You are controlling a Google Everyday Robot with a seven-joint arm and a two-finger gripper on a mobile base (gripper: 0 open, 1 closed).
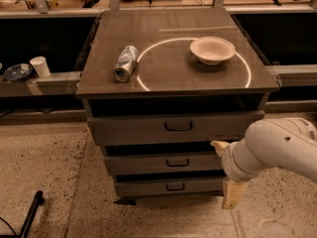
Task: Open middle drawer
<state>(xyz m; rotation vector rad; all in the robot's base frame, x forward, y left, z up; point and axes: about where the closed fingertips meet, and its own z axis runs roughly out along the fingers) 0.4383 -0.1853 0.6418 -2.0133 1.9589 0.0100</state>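
In the camera view, the middle drawer [148,164] sits shut just below centre, toward 6 o'clock, its handle [177,162] untouched. The gripper [226,171] hangs at 4 o'clock beside the cabinet's [94,133] right edge, apart from that handle; it is open. This looks like the approach step: next it should swing toward 9 o'clock, meet the handle, then pull outward

Smooth white rounded arm [277,145]; gripper [226,175], seemingly tan, lower right.
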